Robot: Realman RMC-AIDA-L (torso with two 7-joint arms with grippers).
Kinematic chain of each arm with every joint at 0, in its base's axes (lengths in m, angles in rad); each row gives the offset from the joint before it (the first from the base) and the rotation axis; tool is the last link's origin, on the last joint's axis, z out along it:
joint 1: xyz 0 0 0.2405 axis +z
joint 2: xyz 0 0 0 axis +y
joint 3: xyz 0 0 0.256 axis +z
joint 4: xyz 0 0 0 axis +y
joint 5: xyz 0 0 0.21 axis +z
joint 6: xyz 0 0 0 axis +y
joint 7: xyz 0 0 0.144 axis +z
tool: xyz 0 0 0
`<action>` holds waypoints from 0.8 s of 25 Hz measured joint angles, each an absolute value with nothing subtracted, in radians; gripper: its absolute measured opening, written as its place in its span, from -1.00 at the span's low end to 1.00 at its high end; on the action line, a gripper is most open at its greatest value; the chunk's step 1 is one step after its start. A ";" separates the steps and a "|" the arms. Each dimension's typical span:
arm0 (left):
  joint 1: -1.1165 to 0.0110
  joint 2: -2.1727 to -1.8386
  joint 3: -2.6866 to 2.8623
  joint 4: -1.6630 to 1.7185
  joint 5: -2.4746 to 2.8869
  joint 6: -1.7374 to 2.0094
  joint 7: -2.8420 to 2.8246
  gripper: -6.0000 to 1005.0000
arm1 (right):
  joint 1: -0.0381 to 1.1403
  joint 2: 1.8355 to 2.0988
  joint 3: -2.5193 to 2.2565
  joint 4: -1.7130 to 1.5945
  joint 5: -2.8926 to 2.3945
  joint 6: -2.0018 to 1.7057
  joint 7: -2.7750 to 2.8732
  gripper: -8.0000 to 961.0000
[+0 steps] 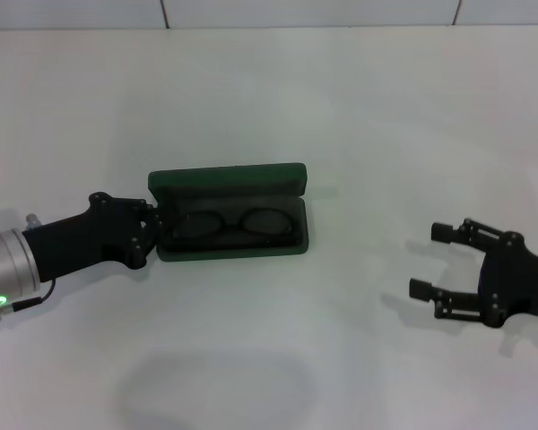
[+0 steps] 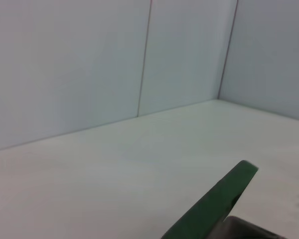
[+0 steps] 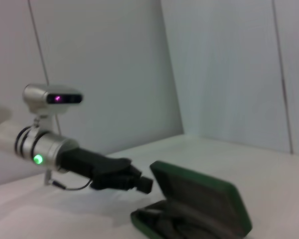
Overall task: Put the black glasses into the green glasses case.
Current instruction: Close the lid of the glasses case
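Observation:
The green glasses case [image 1: 229, 179] lies open in the middle of the white table, its lid standing up at the far side. The black glasses [image 1: 242, 222] lie inside its lower half, lenses side by side. My left gripper [image 1: 152, 228] is right at the case's left end, touching or nearly touching it. The right wrist view shows the same left gripper [image 3: 142, 183] beside the open case [image 3: 204, 194]. The left wrist view catches only an edge of the green case [image 2: 214, 199]. Far to the right, my right gripper [image 1: 426, 260] is opening above the table and holds nothing.
The white table [image 1: 269, 98] stretches around the case, with a pale wall behind it. A silver camera mounted [image 3: 52, 97] on top of the left arm shows in the right wrist view.

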State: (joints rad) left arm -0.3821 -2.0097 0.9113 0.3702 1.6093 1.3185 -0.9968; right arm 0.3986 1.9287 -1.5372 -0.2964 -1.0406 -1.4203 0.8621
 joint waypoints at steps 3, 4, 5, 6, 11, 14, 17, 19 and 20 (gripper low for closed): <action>-0.394 -2.006 0.912 0.371 1.626 1.293 -1.019 -0.95 | 0.402 1.932 -1.539 -0.296 -1.055 -1.418 0.861 0.65; -0.400 -2.005 0.913 0.371 1.634 1.287 -1.022 -0.95 | 0.402 1.933 -1.539 -0.296 -1.056 -1.418 0.861 0.69; -0.404 -2.004 0.913 0.371 1.641 1.282 -1.023 -0.95 | 0.403 1.934 -1.539 -0.296 -1.056 -1.417 0.861 0.72; -0.408 -2.004 0.913 0.371 1.645 1.281 -1.024 -0.95 | 0.403 1.935 -1.539 -0.296 -1.056 -1.417 0.860 0.76; -0.421 -2.009 0.913 0.371 1.653 1.254 -1.024 -0.95 | 0.404 1.942 -1.540 -0.295 -1.057 -1.415 0.860 0.83; -0.423 -2.013 0.913 0.371 1.655 1.228 -1.024 -0.95 | 0.404 1.945 -1.541 -0.298 -1.057 -1.415 0.860 0.83; -0.429 -2.020 0.912 0.371 1.656 1.171 -1.020 -0.95 | 0.404 1.945 -1.542 -0.299 -1.057 -1.414 0.862 0.83; -0.434 -2.021 0.910 0.371 1.657 1.151 -1.016 -0.95 | 0.404 1.946 -1.541 -0.299 -1.057 -1.414 0.863 0.83; -0.438 -2.021 0.909 0.372 1.657 1.144 -1.016 -0.95 | 0.403 1.946 -1.541 -0.299 -1.057 -1.414 0.863 0.83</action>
State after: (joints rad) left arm -0.4380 -2.0211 0.9089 0.3717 1.6570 1.1437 -1.0157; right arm 0.4035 1.9464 -1.5410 -0.2994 -1.0569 -1.4142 0.8633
